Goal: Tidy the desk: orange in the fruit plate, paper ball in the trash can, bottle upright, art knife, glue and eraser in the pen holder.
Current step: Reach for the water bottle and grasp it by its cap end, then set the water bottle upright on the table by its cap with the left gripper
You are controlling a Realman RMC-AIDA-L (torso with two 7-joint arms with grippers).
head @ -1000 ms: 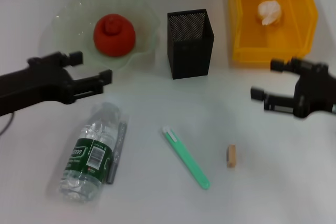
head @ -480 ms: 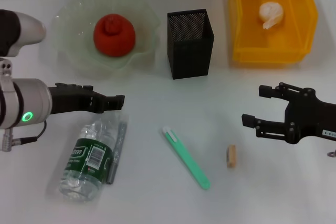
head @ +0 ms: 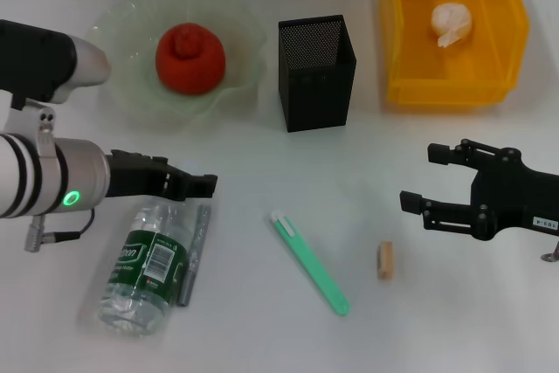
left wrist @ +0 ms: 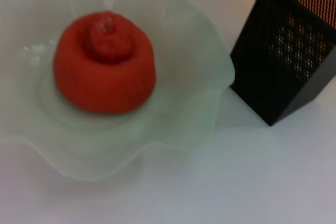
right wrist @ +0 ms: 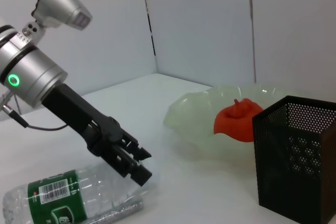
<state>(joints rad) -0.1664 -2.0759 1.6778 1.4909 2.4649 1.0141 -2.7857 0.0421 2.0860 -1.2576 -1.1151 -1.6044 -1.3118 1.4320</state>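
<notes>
White desk surface (head: 262, 172) fills the head view, and a pale wall with a dark vertical seam stands behind it in the right wrist view.

Nearest to the robot, the bottle (head: 148, 264) lies on its side at the left, with a grey pen (head: 194, 255) touching its right flank. To the right of them a green art knife (head: 310, 262) lies diagonally, and the eraser (head: 385, 260) stands apart further right.

Just above the cap end of the bottle the left gripper (head: 199, 184) hangs, its arm reaching in from the left edge and pointing to the right with a green light lit on the silver wrist. In the right wrist view its fingers look close together over the bottle neck and they hold nothing. The right gripper (head: 435, 178) comes in from the right edge, above the eraser, and its two fingers are spread wide with only air between them.

Farther back, the orange (head: 190, 58) sits in the fruit plate (head: 118, 19) at the left. The pen holder (head: 316, 72) stands upright in the middle, near the plate. At the far right the paper ball (head: 450, 22) lies inside the trash can (head: 507, 32).
</notes>
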